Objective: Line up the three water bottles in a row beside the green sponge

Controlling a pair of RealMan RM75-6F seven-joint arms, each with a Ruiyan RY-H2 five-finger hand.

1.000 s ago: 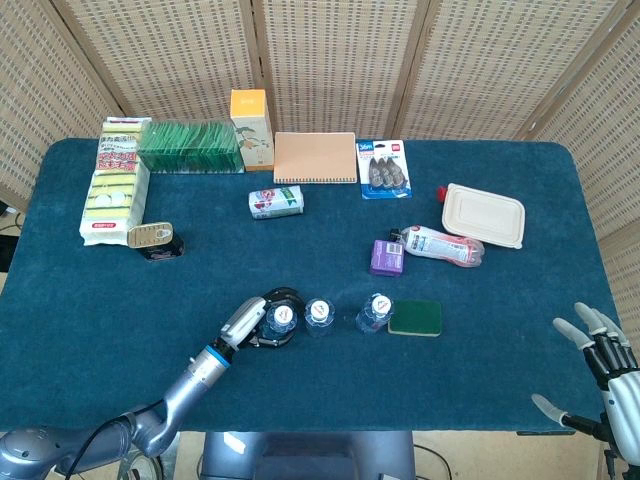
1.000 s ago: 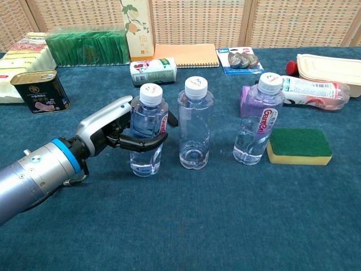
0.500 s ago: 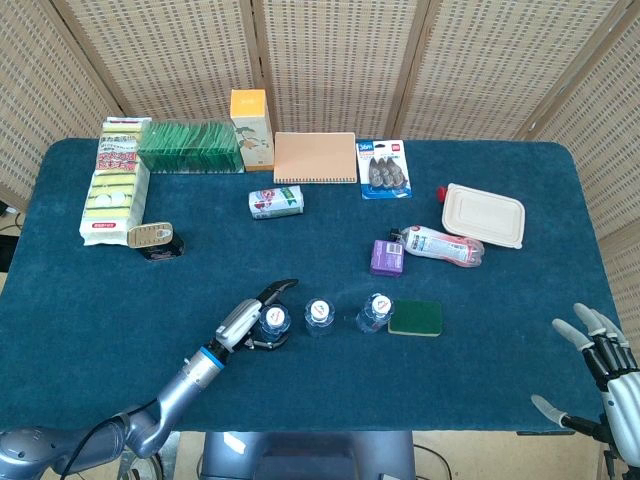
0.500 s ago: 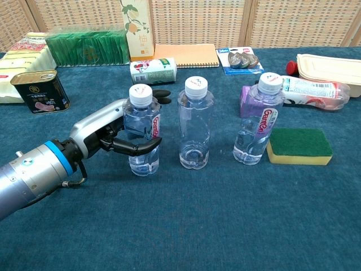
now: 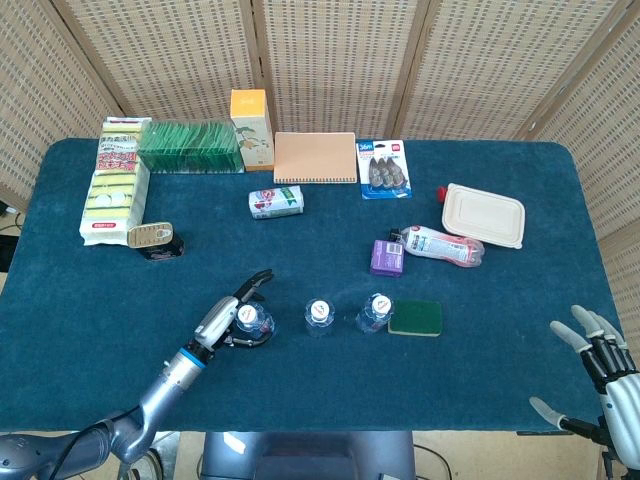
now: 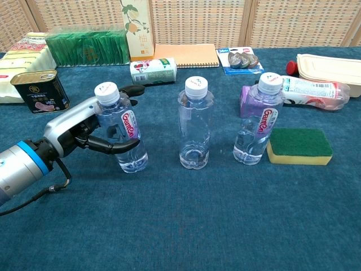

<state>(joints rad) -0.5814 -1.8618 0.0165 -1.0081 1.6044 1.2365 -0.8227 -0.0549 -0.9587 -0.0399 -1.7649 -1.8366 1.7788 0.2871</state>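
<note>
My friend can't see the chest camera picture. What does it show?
The robot's left hand is open around a tilted water bottle on a blue table. Two more bottles stand upright to its right, one in the middle and one beside a green sponge. Boxes, a can and a notebook sit behind.

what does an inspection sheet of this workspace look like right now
surface: blue cloth table, flat.
job's things: green sponge at right; right bottle upright beside it; middle bottle upright; left bottle tilted, set apart from the row.
clutter: meat tin, lying can, notebook, lidded container, sponge packs along the back.
hands: left hand is open around the left bottle; right hand holds nothing, fingers spread.
cables: thin black cable under the left forearm.
surroundings: woven screen panels.
</note>
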